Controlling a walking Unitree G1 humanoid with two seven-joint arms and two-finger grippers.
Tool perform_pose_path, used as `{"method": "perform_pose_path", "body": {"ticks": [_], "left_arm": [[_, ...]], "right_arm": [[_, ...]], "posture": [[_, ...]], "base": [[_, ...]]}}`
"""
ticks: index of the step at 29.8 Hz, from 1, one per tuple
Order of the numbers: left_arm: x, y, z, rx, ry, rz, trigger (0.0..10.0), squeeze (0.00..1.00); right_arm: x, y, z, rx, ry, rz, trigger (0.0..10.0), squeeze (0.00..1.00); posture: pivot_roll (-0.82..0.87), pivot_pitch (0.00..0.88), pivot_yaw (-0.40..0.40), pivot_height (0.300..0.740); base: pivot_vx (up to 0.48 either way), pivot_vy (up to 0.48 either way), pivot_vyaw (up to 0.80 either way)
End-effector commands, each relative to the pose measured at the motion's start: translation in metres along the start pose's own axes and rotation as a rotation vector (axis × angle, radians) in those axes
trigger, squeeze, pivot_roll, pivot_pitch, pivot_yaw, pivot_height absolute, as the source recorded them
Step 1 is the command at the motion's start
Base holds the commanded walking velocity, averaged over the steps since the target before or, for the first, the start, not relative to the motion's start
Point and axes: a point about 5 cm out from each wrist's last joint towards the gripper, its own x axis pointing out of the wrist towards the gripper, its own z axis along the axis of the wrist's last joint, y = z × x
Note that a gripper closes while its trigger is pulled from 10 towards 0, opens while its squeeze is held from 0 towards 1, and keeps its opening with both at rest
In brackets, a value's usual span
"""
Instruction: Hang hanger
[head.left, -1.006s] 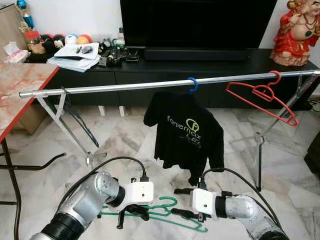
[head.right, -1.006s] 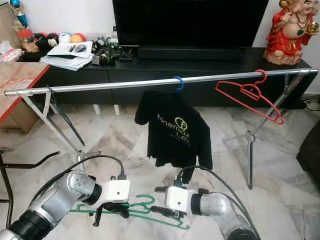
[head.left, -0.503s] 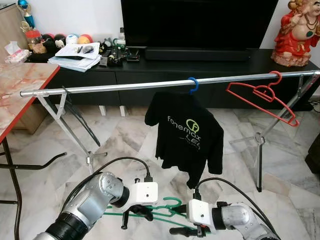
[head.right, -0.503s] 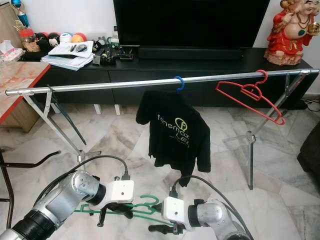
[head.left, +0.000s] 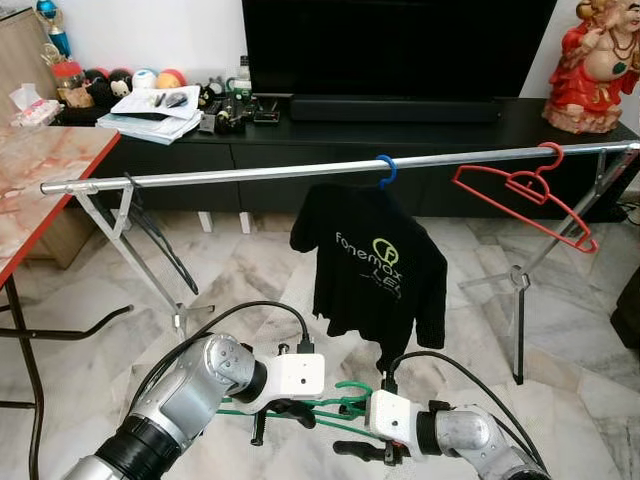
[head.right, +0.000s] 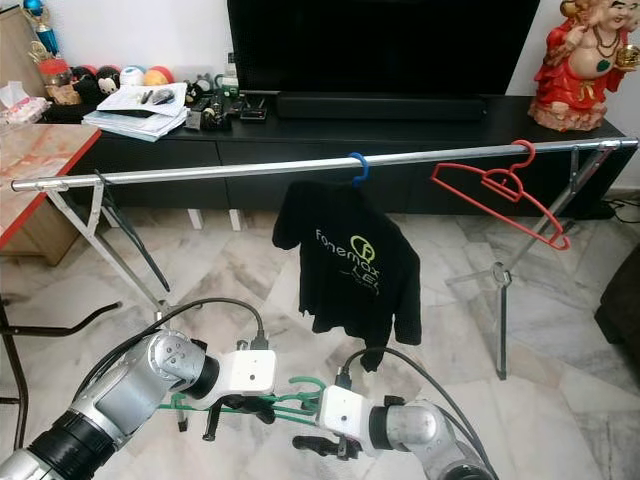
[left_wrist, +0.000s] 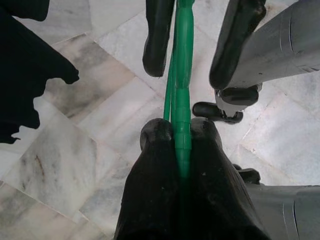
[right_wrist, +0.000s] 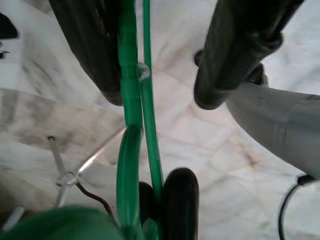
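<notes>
— Where's the green hanger (head.left: 300, 408) right now?

— I see it low in front of the robot, well below the rail (head.left: 330, 167) and in front of the black shirt (head.left: 372, 270) that hangs from it. It lies roughly level between the two arms, its hook (head.left: 352, 391) towards the shirt.

— Who's got hold of it?

— My left gripper (left_wrist: 176, 136) has it for certain: both black fingers (left_wrist: 156, 145) are pressed against the green bar, one on each side. The right gripper (head.left: 362, 449) sits just beside it, under the shirt's hem, with its fingers spread apart and the green bar running between them; I can't see them pinching it.

— And around the rail?

— The shirt hangs near the rail's middle on a blue hook (head.left: 386, 170). A red hanger (head.left: 524, 200) hangs towards the rail's right end, tilted. Behind the rail stands a black cabinet (head.left: 400, 130) with a dark screen (head.left: 395, 45), papers (head.left: 152, 108) and a red figurine (head.left: 595, 65) on it. A marble-topped table (head.left: 40, 165) stands by the rail's left end. The floor (head.left: 250, 290) is pale marble tile.
</notes>
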Motion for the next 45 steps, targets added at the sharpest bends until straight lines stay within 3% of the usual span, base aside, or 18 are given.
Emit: {"method": "perform_pose_path", "body": {"ticks": [1,14,26,37,38,45], "left_arm": [[0.000,-0.001,0.005,0.023,-0.006,-0.007,10.0,0.00],[0.000,-0.003,0.005,0.029,-0.017,-0.019,10.0,0.00],[-0.001,-0.002,0.006,0.050,-0.029,-0.018,10.0,0.00],[-0.002,-0.003,0.018,0.000,-0.170,-0.037,10.0,0.02],[-0.003,-0.004,0.019,-0.018,-0.187,-0.055,10.0,1.00],[-0.009,-0.008,0.019,-0.043,-0.219,-0.102,10.0,1.00]], "right_arm": [[-0.001,-0.006,0.003,0.035,-0.027,-0.023,0.0,0.00],[-0.007,-0.006,0.003,0.152,-0.086,0.041,0.0,0.00],[-0.005,0.007,-0.004,0.209,-0.079,0.152,0.0,0.00],[-0.004,0.014,-0.007,0.231,-0.076,0.193,0.0,0.00],[-0.003,0.017,-0.008,0.231,-0.068,0.207,0.0,0.00],[-0.007,0.029,-0.025,0.211,0.051,0.214,0.0,0.00]], "posture": [[0.01,0.073,-0.019,0.740],[0.01,0.074,-0.019,0.740],[0.02,0.071,-0.018,0.740],[0.01,0.053,-0.017,0.740],[0.01,0.050,-0.016,0.740],[0.01,0.039,-0.014,0.740]], "base": [[0.000,0.000,0.00],[0.000,0.000,0.00],[0.000,0.000,0.00],[0.000,0.000,0.00],[0.000,0.000,0.00],[0.000,0.000,0.00]]}}
